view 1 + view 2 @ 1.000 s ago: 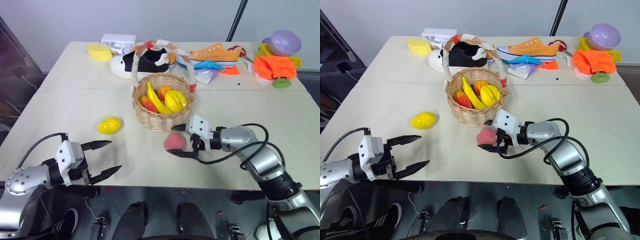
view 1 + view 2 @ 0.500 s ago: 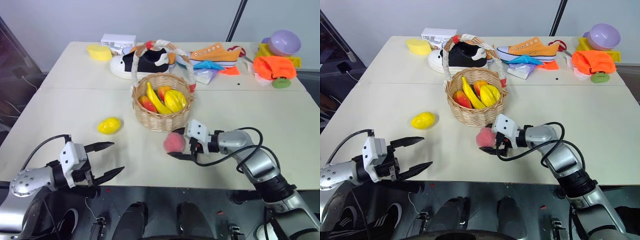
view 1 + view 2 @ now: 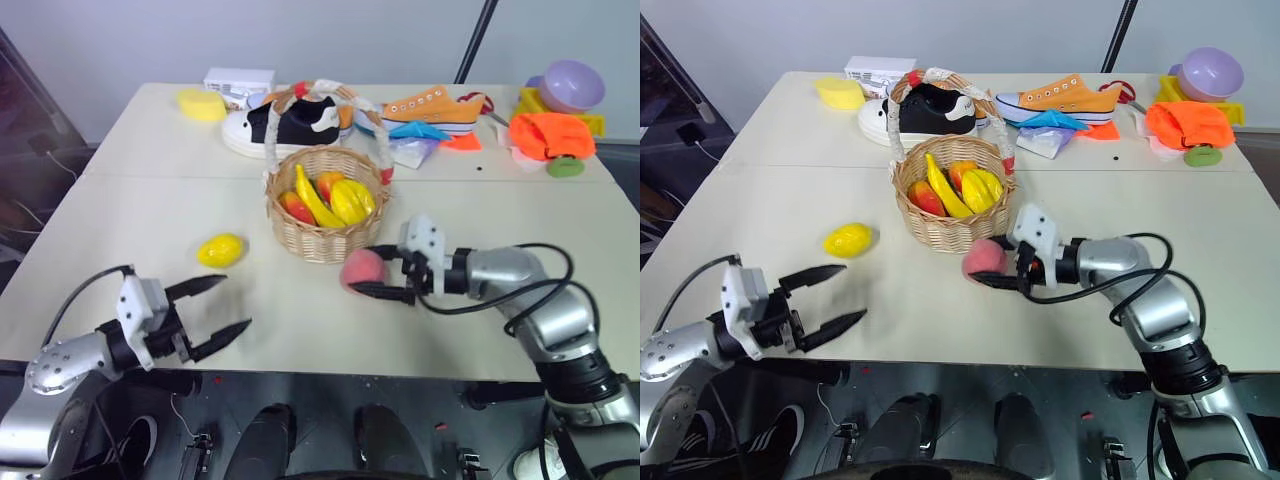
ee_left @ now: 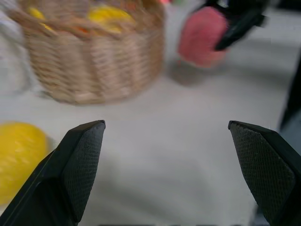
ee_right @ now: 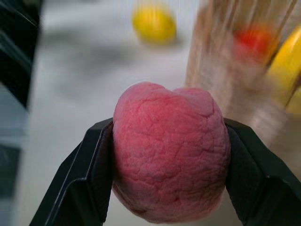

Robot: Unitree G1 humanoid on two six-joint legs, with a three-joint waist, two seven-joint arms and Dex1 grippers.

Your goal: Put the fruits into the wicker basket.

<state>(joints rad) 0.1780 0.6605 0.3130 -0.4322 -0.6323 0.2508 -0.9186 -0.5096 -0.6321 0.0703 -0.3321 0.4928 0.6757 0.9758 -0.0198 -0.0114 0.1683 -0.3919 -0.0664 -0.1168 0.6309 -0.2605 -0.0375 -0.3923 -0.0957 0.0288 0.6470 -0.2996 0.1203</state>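
Note:
My right gripper [image 3: 364, 271] is shut on the pinkish-red peach [image 3: 984, 257] and holds it just above the table, close beside the front right of the wicker basket [image 3: 322, 241]. In the right wrist view the peach [image 5: 169, 150] sits squeezed between both black fingers. The basket holds a banana and other yellow and red fruits. The yellow lemon [image 3: 220, 250] lies on the table left of the basket. My left gripper [image 3: 235, 302] stands open and empty near the table's front left edge, pointing toward the lemon [image 4: 19, 155] and the basket [image 4: 94, 70].
Behind the basket lie a black and white sneaker [image 3: 280, 125], an orange sneaker [image 3: 430, 105] and blue wrapping. A yellow sponge [image 3: 200, 103] and white box [image 3: 237, 80] sit at the back left. A purple bowl [image 3: 570, 85] and orange cloth [image 3: 548, 132] are at the back right.
My right gripper has closed on the peach and lifted it off the table, up and a little to the right, beside the basket. My left gripper stays open, almost in place.

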